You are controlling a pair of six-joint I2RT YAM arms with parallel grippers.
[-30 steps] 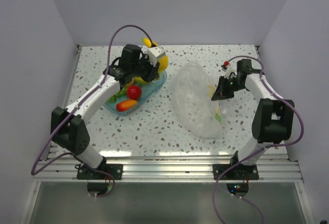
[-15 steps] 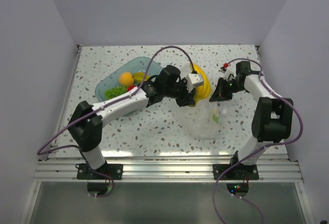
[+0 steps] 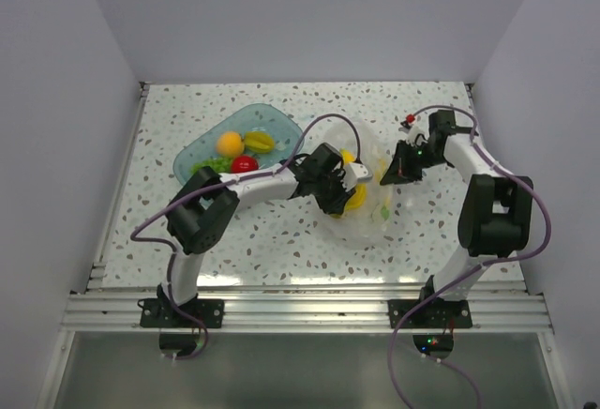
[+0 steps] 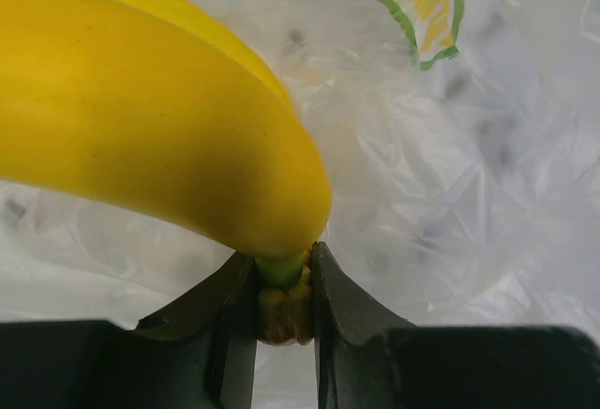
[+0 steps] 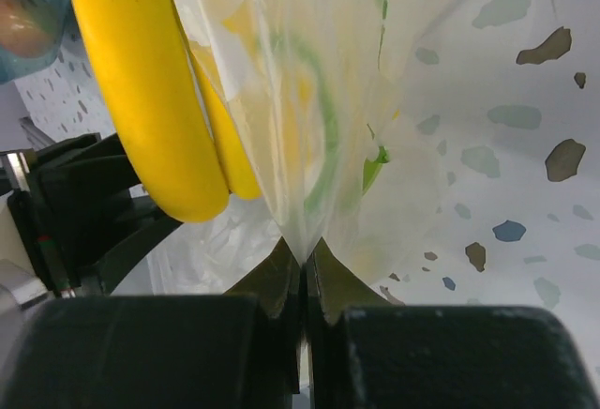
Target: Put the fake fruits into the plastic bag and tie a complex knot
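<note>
Nothing legible anywhere, plastic bag (image 4: 487,174) print included.

The top view looks steeply down from high behind the near edge and takes in the whole table (image 3: 281,231). The left wrist view sits very close, facing the banana (image 4: 141,118) against the bag (image 4: 487,203). The right wrist view, equally close, shows both from the opposite side.

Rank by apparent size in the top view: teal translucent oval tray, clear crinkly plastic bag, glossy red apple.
Largest: teal tray and clear bag, too alike to rank.
Smallest: red apple, by far.
</note>
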